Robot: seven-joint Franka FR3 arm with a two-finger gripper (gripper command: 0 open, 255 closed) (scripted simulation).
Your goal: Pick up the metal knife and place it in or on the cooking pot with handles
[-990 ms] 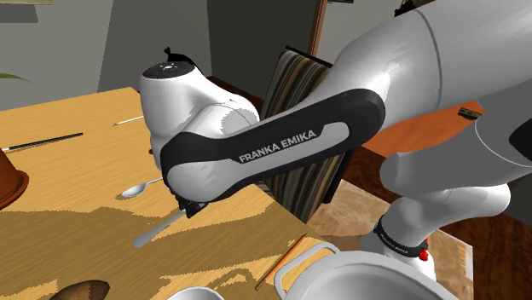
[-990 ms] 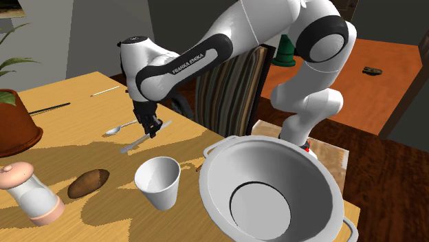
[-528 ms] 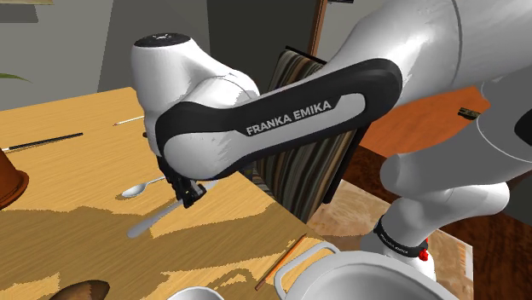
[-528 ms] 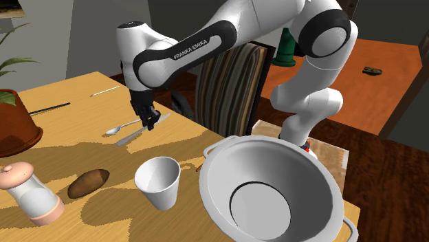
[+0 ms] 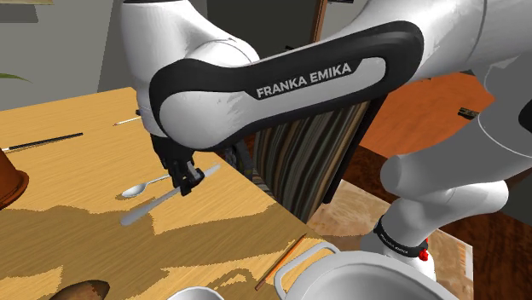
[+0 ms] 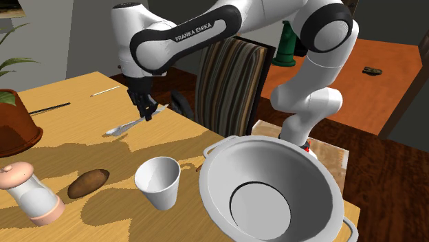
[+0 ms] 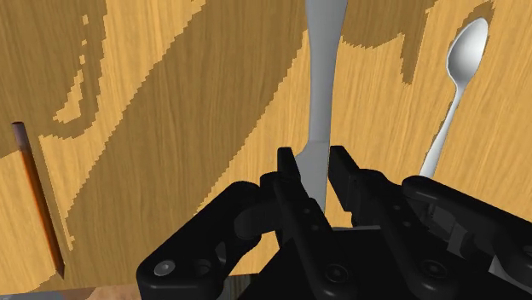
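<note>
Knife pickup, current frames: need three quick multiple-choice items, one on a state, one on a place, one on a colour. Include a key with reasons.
1. The gripper is:
A) open
B) shut on the knife
C) shut on nothing

2. The spoon lies:
A) on the table
B) in the gripper
C) across the knife

3. The cup is:
A) red
B) blue
C) white

Key:
1 B: in the wrist view both fingers clasp the knife between them.
2 A: the spoon rests flat on the wood, off to one side of the gripper and apart from the knife.
3 C: the second exterior view draws the cup plain white.
</note>
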